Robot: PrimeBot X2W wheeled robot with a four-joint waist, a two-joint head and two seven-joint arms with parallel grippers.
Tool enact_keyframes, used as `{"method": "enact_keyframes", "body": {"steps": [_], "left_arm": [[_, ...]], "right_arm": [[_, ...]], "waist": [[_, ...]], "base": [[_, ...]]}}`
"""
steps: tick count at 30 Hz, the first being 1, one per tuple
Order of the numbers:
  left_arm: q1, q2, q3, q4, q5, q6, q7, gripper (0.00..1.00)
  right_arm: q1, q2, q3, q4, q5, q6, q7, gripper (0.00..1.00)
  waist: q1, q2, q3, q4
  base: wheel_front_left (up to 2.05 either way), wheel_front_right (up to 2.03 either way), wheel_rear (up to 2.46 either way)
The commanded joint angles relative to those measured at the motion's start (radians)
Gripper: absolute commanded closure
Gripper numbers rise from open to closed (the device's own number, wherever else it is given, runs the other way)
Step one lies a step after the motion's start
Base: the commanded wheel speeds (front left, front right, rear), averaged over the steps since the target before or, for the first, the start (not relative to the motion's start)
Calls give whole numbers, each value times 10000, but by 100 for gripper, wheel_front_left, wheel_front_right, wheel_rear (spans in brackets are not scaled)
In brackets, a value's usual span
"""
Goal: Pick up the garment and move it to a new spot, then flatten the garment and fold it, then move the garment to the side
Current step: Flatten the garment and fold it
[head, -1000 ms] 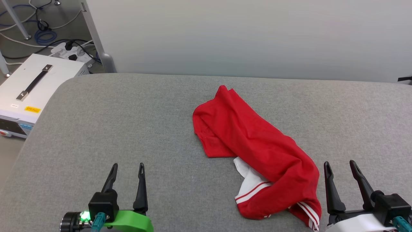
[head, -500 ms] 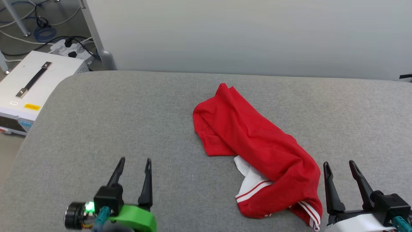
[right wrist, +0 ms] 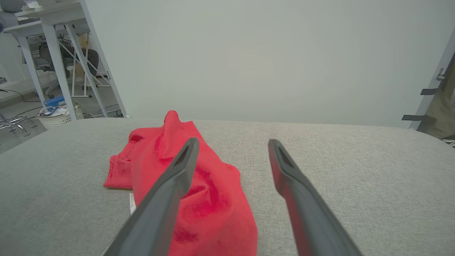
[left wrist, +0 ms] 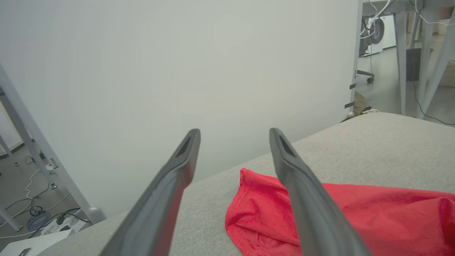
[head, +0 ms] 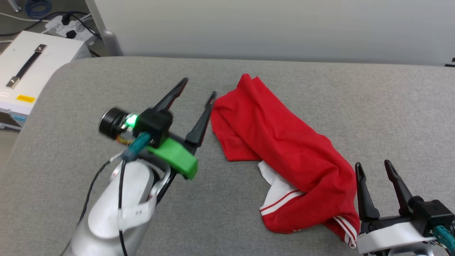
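Jersey [head: 280, 149] is lying crumpled mid-frame, nothing lifted or folded yet. Left gripper [head: 199, 87], high over the table to its left, and right gripper [head: 373, 164] are holding fingers apart.

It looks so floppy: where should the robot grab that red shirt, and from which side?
Probably the folded left edge of the garment, from that side: the fold stands raised, and the open left gripper is on that side, still high over the table.
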Motion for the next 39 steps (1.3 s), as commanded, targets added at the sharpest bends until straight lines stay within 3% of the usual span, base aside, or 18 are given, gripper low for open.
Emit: {"method": "enact_keyframes", "body": {"steps": [1,8,13,19,25,39], "left_arm": [[-561,243,-456,52,-432,-24,266,0],[-2850,1241,-3503,-159,-3471,-27,2650,0],[-4064,1563,-5485,-274,-5361,-27,4934,0],[-5078,1735,-7535,-499,-6693,-28,7016,0],[-5243,1696,-8600,-634,-6968,-28,8189,0],[-3537,1128,-8673,57,-5072,-28,9625,0]], "right_arm": [[-208,-26,-1,-55,-82,-7,-59,0],[-547,-26,26,-71,-70,-7,-59,0],[-793,-26,70,-67,-32,-7,-59,0],[-1050,-26,157,-82,54,-7,-59,0],[-1242,-26,169,-120,161,-7,-59,0],[-1699,-26,189,-188,162,-7,-59,0]], "waist": [[0,0,273,-169],[0,0,723,-465],[0,0,990,-677],[0,0,1299,-1006],[0,0,1656,-1343],[0,0,2579,-1616]], "base": [[0,0,0],[0,0,0],[0,0,0],[0,0,0],[0,0,0],[0,0,0]]}}
